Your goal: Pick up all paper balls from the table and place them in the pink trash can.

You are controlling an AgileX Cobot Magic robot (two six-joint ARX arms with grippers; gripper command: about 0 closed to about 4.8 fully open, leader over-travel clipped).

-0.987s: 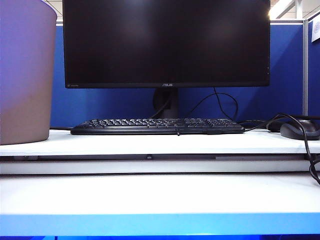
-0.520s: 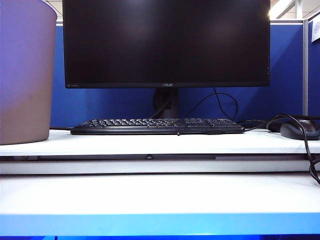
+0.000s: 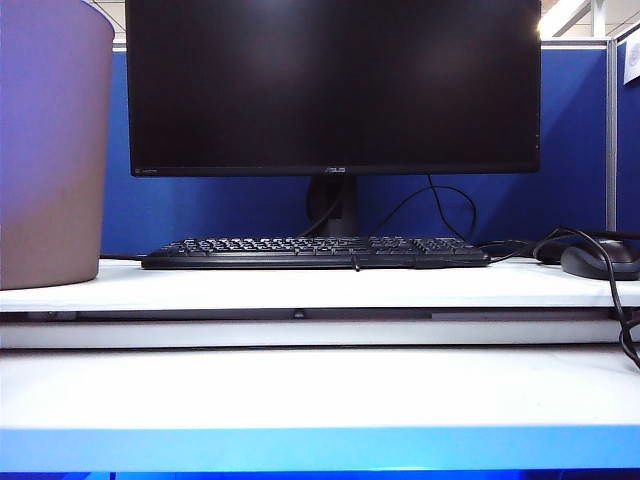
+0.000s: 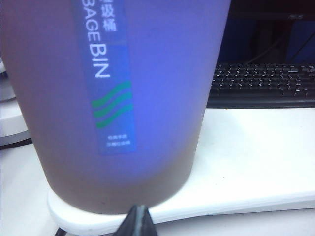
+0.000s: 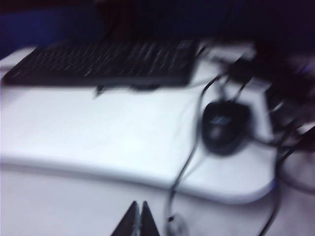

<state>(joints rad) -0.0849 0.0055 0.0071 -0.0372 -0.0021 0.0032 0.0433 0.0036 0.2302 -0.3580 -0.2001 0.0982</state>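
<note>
No paper balls show on the table (image 3: 320, 385). Both end effectors are pinched closed and empty: the left end effector (image 4: 139, 221) near the pink trash can (image 4: 123, 98), the right end effector (image 5: 137, 219) near the mouse (image 5: 225, 127). Best judgement: scan slowly before retiring.

You only get a slice of the pink trash can (image 3: 50, 150) in the exterior view; its left side and rim run off the frame. Neither arm appears there. In the left wrist view the can's label (image 4: 110, 78) is cropped, and only the tip of the left gripper (image 4: 139, 222) shows. Your right wrist view is smeared: the keyboard (image 5: 103, 61) keys blur together, and the mouse (image 5: 225, 127) is probably wired.
</note>
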